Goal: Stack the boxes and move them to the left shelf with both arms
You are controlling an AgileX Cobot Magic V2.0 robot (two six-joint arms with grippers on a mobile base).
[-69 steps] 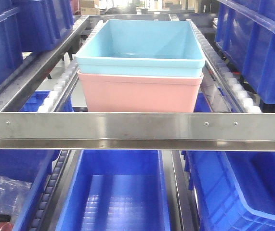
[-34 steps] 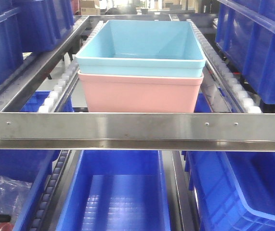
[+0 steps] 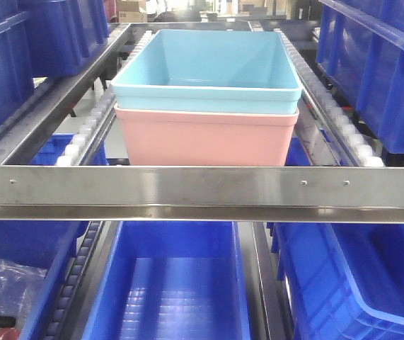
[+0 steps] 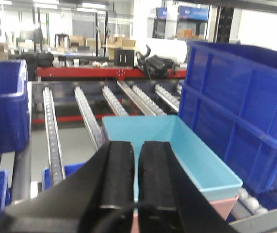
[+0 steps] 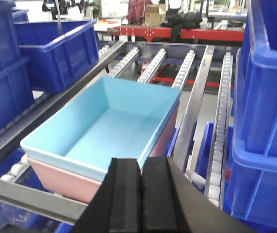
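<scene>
I see light blue tub (image 3: 209,67) nested in pale pink tub (image 3: 205,138) on left shelf (image 3: 202,188), left end effector (image 4: 137,177) and right end effector (image 5: 141,194) both pressed together, holding nothing

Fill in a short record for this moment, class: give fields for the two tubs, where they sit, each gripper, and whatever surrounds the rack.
stack: light blue tub nested in pale pink tub
contents: blue tub empty
location: on the roller rails of the left shelf, behind the steel front crossbar
left gripper: shut, holding nothing, apart from the tubs
right gripper: shut, holding nothing, apart from the tubs
surroundings: dark blue storage bins beside and below
</scene>
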